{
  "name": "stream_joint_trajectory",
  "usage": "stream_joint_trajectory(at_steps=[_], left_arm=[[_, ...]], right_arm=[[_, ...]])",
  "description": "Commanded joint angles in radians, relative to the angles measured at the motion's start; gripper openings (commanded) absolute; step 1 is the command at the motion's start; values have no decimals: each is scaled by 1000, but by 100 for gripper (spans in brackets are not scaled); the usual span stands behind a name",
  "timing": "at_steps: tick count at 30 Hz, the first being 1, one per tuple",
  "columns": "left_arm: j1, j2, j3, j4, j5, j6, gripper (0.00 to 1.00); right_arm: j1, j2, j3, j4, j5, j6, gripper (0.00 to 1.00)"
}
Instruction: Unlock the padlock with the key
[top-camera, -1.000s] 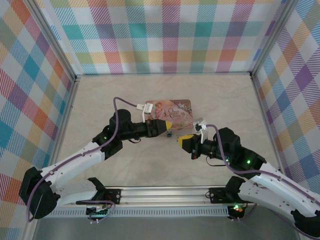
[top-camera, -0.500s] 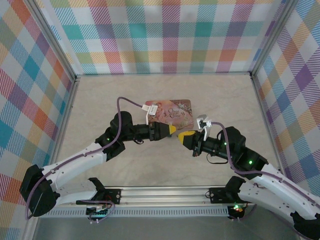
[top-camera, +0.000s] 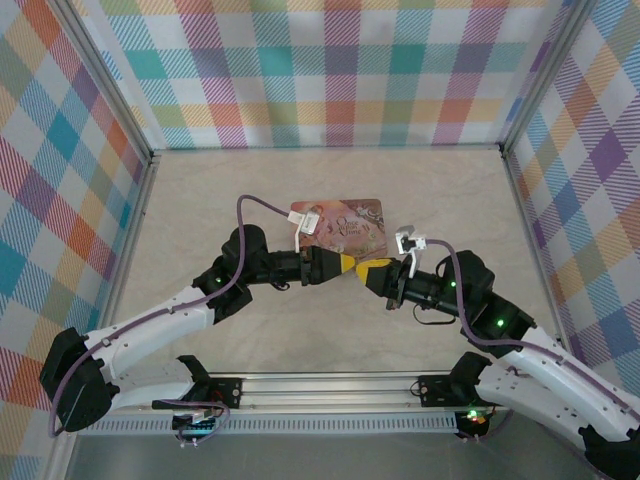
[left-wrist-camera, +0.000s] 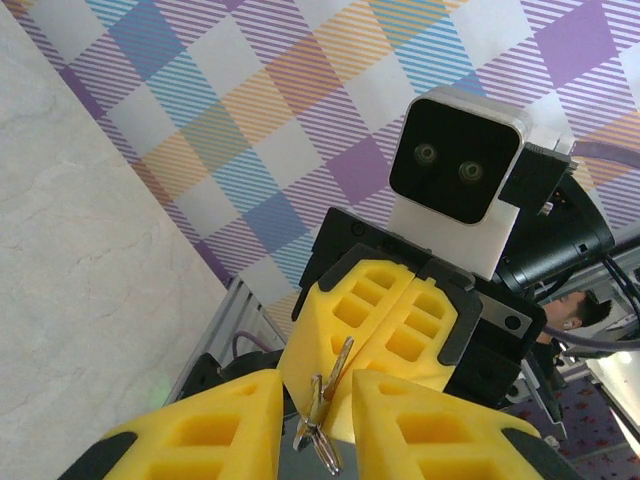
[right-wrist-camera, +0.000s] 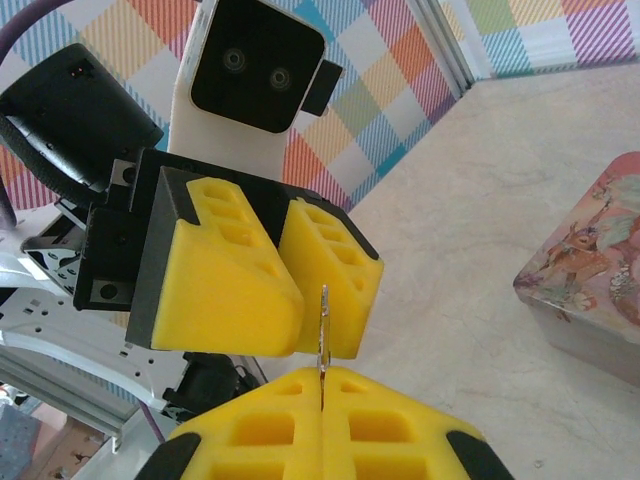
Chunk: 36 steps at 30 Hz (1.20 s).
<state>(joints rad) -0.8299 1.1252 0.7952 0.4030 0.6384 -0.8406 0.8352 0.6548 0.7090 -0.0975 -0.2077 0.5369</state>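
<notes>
From above, the pink tin (top-camera: 350, 222) bears curly script too small to read. It lies on a beige marbled desk (top-camera: 450, 195) between plaid walls (top-camera: 340, 70). Beside it, the left claw (top-camera: 347, 264) and right claw (top-camera: 372, 270) meet tip to tip.

Left wrist: the left claw (left-wrist-camera: 318, 388) is narrow, with the key (left-wrist-camera: 322, 410) between its fingers.

Right wrist: the right claw (right-wrist-camera: 323, 395) clamps the key (right-wrist-camera: 323, 330).

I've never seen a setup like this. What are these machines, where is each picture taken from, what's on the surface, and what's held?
These are two robot arms bolted to a table, each ending in yellow two-finger jaws. The overhead picture looks down from behind them; the other two come from cameras on each wrist, facing the opposite arm. On the table lies a pink illustrated rectangular tin box. The right gripper has its jaws shut on a thin silvery metal key, pointing it at the left gripper, whose jaws stand slightly apart. Whether those grip anything is too small to tell.
</notes>
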Motion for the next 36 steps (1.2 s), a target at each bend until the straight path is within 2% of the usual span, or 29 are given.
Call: stream_joint_trajectory(at_steps=[1,3,6,8,10,12,13,15,19,24,28,31,36], left_arm=[[-14,-6,6,40,7,29,24],[-13,-8,6,40,5,29,18],[-13,-10,7,38,4,33,3],[-14,-14,9,23,-1,40,0],[-13,-23,8,4,-18,52,0],[-13,-42,18,-61,-61,86,0],[-13,-50,23,-100,-84,106,0],[-12,-66,47,-194,-135,154,0],[-13,-69,69,-256,-153,189,0],[-13,-45,54,-163,-119,137,0],[-16,-39,34,-92,-108,92,0],[-18,-42,26,-66,-108,78,0],[-20,-40,18,-43,-109,67,0]], right_arm=[[-11,1,-1,41,-39,21,0],[-16,3,-3,41,-47,26,0],[-23,4,-6,38,-50,32,0],[-27,-2,-13,37,-44,39,1],[-35,-11,-17,27,-29,47,14],[-40,-32,-26,-6,25,59,38],[-42,-46,-34,-18,51,64,45],[-44,-81,-52,-39,103,73,50],[-45,-103,-58,-29,91,72,49],[-45,-47,-65,98,-27,83,44],[-45,0,-87,227,-85,109,49],[-45,28,-102,293,-102,133,49],[-45,61,-124,388,-134,170,42]])
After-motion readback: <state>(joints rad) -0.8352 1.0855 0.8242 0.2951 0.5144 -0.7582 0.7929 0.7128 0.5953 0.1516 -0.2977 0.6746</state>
